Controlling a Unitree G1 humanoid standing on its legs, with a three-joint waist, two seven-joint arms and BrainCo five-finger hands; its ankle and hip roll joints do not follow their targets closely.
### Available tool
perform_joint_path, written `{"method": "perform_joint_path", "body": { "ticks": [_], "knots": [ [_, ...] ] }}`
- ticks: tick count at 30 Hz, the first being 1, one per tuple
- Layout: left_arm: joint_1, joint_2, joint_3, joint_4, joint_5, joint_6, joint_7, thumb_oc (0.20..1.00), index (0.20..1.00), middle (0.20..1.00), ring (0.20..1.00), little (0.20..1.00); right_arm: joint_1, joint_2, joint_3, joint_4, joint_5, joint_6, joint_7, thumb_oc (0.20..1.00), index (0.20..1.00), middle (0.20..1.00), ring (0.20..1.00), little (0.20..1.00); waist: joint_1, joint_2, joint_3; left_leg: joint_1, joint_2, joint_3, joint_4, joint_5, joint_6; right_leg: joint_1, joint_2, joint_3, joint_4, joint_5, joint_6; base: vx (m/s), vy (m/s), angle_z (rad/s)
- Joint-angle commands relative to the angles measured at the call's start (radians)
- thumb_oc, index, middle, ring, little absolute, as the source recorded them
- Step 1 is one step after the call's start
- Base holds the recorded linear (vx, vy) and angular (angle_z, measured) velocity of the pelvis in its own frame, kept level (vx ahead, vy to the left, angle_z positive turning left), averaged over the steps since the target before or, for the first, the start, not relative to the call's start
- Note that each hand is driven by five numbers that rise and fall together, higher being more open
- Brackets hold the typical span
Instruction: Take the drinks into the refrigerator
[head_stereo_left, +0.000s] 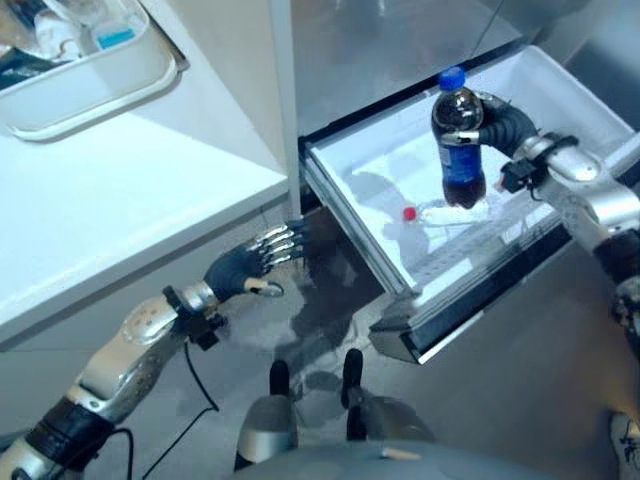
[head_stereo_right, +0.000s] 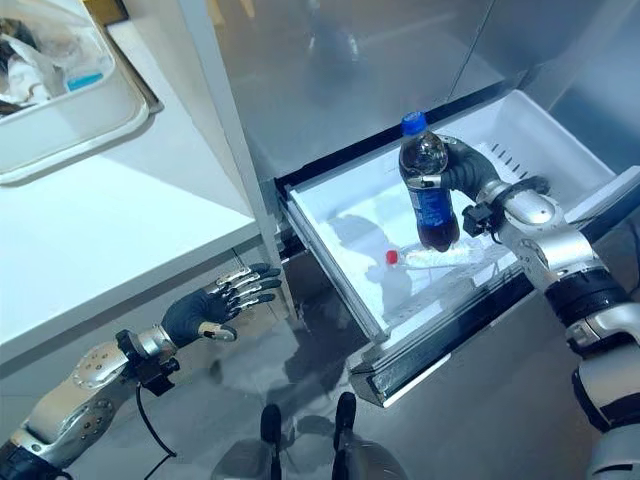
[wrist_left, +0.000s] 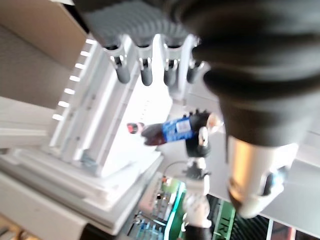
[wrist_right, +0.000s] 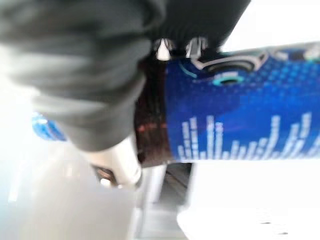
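A dark cola bottle (head_stereo_left: 459, 150) with a blue cap and blue label stands upright over the open white refrigerator drawer (head_stereo_left: 350, 205). My right hand (head_stereo_left: 497, 125) is shut round its upper part; up close the label (wrist_right: 240, 120) fills the space past the fingers. A clear bottle with a red cap (head_stereo_left: 448, 212) lies on its side on the drawer floor, just below the cola bottle. My left hand (head_stereo_left: 255, 260) hangs open with straight fingers below the counter edge, left of the drawer and touching nothing.
A white counter (head_stereo_left: 120, 200) runs along the left, with a white tray (head_stereo_left: 90, 80) of assorted items at its back. The drawer's front edge (head_stereo_left: 440, 330) juts out over the grey floor. The refrigerator's steel wall (head_stereo_left: 380, 50) rises behind the drawer.
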Motion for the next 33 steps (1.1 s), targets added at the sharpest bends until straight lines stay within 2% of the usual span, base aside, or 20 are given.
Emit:
{"method": "perform_joint_path", "body": {
  "ticks": [1,9,15,24,33],
  "knots": [
    [-0.002,0.04,-0.013,-0.128,-0.019,-0.075,-0.005,1.0,1.0,1.0,1.0,1.0,-0.205,-0.058,0.026,-0.02,-0.021,-0.088,-0.016,0.2,0.2,0.2,0.2,0.2,0.019,-0.003,-0.003,-0.058,0.003,-0.062,0.048,-0.007,0.014,-0.106,-0.045,-0.034,0.235,-0.072,0.096,-0.05,-0.012,0.09],
    [-0.05,0.056,-0.059,-0.134,0.007,-0.101,0.024,1.0,1.0,1.0,1.0,1.0,-0.186,0.008,0.079,0.043,-0.124,-0.073,-0.017,0.2,0.2,0.2,0.2,0.2,0.028,0.015,0.071,-0.13,0.003,-0.083,0.064,0.013,0.008,-0.167,-0.05,-0.046,0.256,-0.067,0.094,-0.04,-0.018,0.09],
    [-0.069,0.058,-0.074,-0.132,0.043,-0.117,0.047,1.0,1.0,1.0,1.0,1.0,-0.148,0.03,0.113,0.036,-0.183,-0.056,0.005,0.2,0.2,0.2,0.2,0.2,0.027,0.012,0.105,-0.142,0.002,-0.088,0.064,0.017,0.006,-0.177,-0.048,-0.048,0.255,-0.064,0.093,-0.02,-0.013,0.02],
    [-0.094,0.073,-0.079,-0.138,0.091,-0.141,0.09,1.0,1.0,1.0,1.0,1.0,-0.114,0.115,0.172,0.112,-0.341,-0.028,0.011,0.2,0.2,0.2,0.2,0.2,0.031,0.015,0.159,-0.152,0.004,-0.099,0.051,0.031,0.002,-0.186,-0.05,-0.059,0.25,-0.059,0.092,-0.03,-0.012,0.02],
    [-0.065,0.076,-0.046,-0.153,0.121,-0.149,0.127,1.0,1.0,1.0,1.0,1.0,-0.152,0.2,0.212,0.257,-0.469,-0.009,0.001,0.2,0.2,0.2,0.2,0.2,0.037,0.018,0.16,-0.23,0.004,-0.105,0.068,0.035,0.002,-0.255,-0.05,-0.063,0.255,-0.048,0.09,-0.03,-0.011,0.06]
  ]
}}
